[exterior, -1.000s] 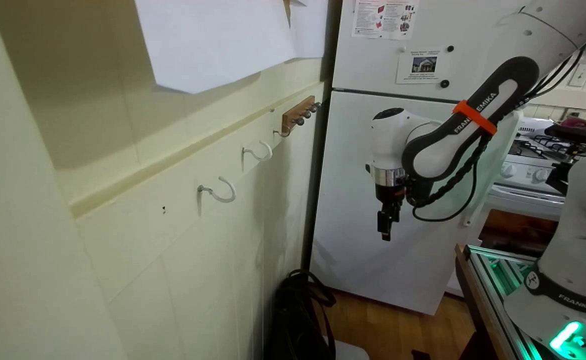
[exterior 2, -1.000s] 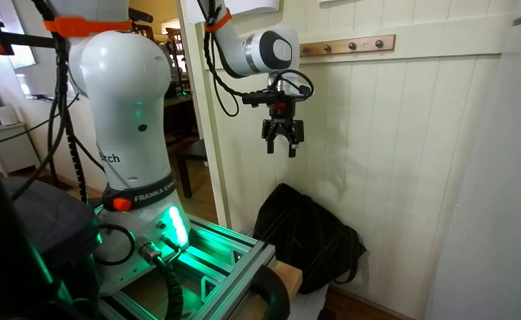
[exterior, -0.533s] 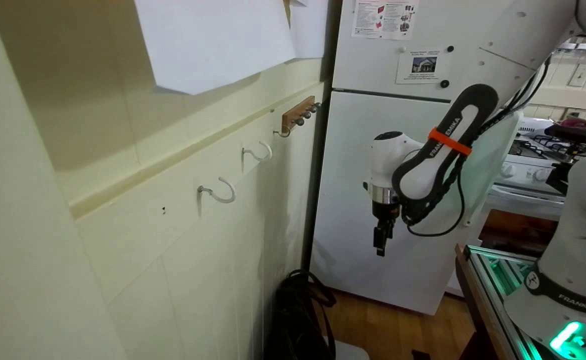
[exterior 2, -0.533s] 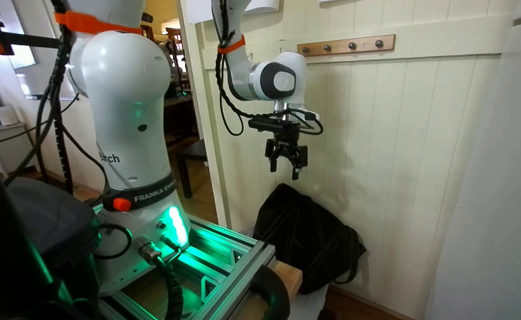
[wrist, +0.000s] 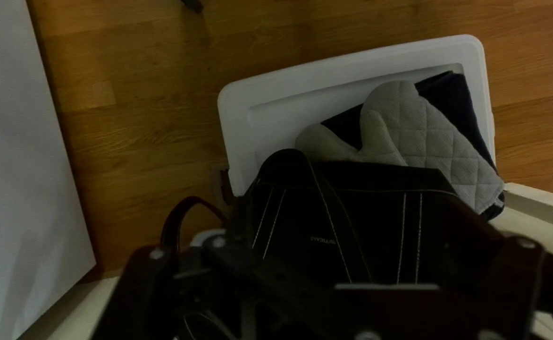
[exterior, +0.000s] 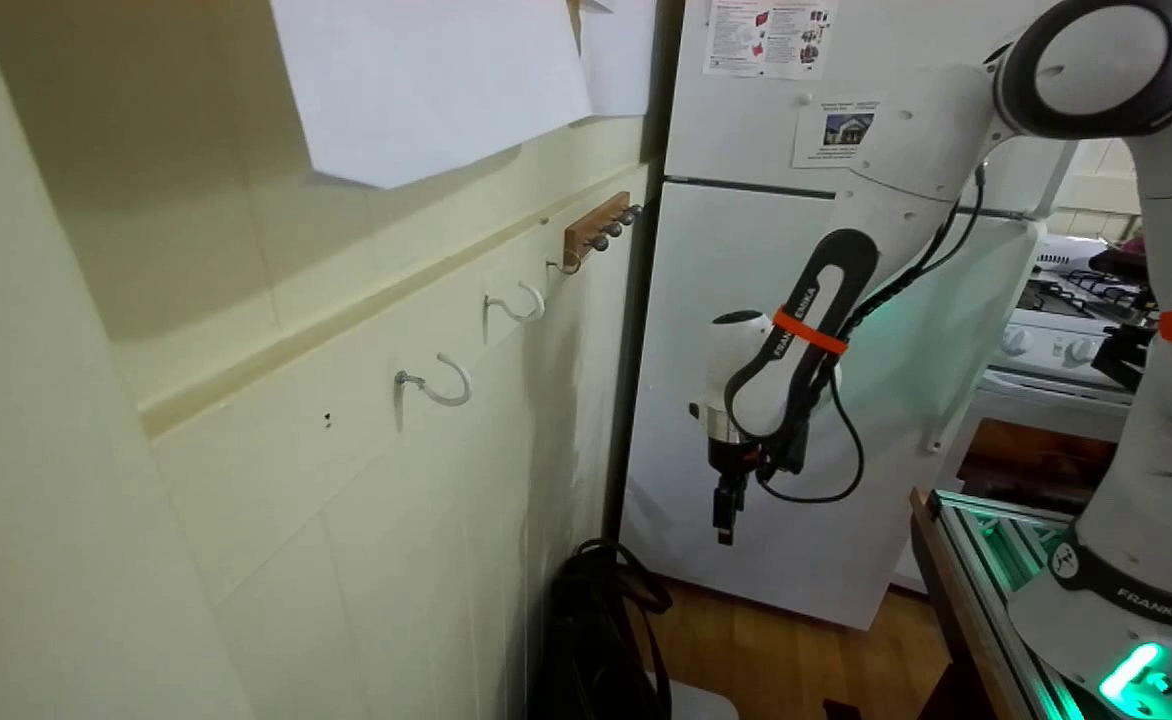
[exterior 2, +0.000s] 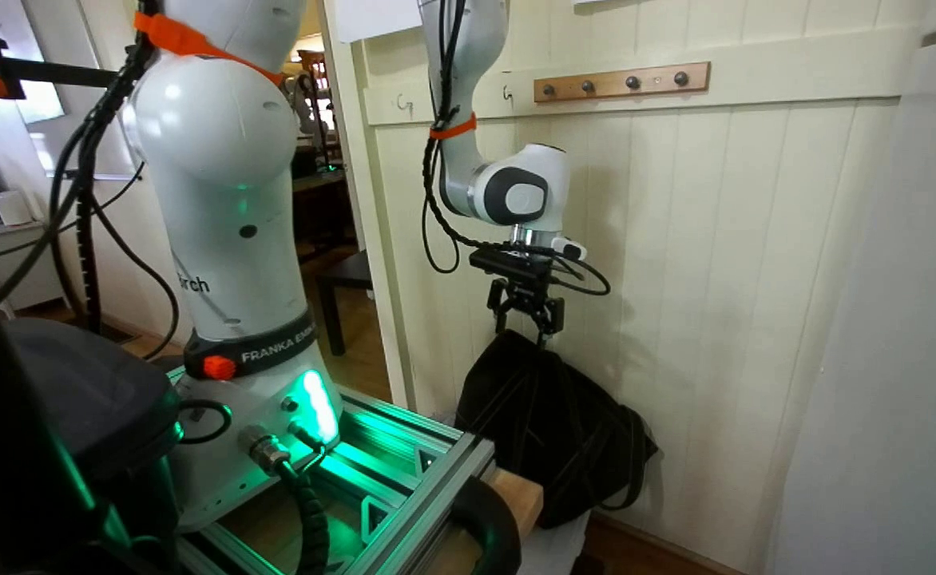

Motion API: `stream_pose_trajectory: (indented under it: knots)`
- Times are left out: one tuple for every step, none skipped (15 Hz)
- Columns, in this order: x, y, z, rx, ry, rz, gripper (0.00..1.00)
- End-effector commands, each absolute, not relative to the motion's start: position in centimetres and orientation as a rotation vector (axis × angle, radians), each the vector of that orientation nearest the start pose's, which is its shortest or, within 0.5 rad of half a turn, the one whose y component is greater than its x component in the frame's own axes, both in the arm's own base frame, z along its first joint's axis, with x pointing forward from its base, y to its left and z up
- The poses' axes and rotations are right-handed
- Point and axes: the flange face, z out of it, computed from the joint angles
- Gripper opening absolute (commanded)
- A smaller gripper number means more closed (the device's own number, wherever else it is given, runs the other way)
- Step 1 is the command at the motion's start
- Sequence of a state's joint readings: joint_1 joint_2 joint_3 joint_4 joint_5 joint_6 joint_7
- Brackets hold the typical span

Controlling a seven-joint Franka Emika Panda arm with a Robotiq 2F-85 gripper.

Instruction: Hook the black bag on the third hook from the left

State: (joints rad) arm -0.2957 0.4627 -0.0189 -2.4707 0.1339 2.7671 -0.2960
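Gripper (exterior 2: pixel 521 335); jaws wide apart; grasping nothing; near black bag (exterior 2: pixel 552 431) beside wall (exterior 2: pixel 723 279)

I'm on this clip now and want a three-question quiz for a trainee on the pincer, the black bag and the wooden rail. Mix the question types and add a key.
1. Multiple choice. How many round knobs does the wooden rail carry in an exterior view?
A) two
B) four
C) seven

2. Fill in the blank. Near the black bag, the pincer holds nothing and stands ____ (open or shut).

3. True or false. The black bag hangs from the wooden rail.

Key
1: B.
2: open; its fingers are apart.
3: False; the black bag sits low, below the rail.
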Motion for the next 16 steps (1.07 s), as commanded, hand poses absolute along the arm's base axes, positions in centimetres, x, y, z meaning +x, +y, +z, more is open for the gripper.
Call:
stream_pose_trajectory:
  knots:
    - [45.6,-15.2,6.7,-3.053,0.193,0.231,1.00]
    - [46.3,-15.4,6.0,-3.063,0.198,0.229,1.00]
    - [44.8,-15.1,7.9,-3.053,0.207,0.216,1.00]
    - [45.2,-15.2,7.4,-3.053,0.207,0.217,1.00]
    - [45.3,-15.2,7.3,-3.053,0.207,0.219,1.00]
    - [45.2,-15.2,7.3,-3.053,0.208,0.219,1.00]
    - [45.2,-15.2,7.4,-3.053,0.208,0.217,1.00]
    - [45.2,-15.2,7.5,-3.053,0.207,0.215,1.00]
    - [45.3,-15.2,7.6,-3.054,0.208,0.213,1.00]
    - [45.3,-15.2,7.6,-3.054,0.208,0.213,1.00]
    - [45.3,-15.2,7.6,-3.054,0.208,0.213,1.00]
    - [45.2,-15.2,7.6,-3.054,0.208,0.213,1.00]
    - [45.2,-15.2,7.6,-3.054,0.208,0.213,1.00]
    - [45.2,-15.2,7.6,-3.054,0.208,0.213,1.00]
    - [45.2,-15.2,7.6,-3.054,0.208,0.213,1.00]
    - [45.4,-15.2,7.5,-3.088,0.247,0.173,1.00]
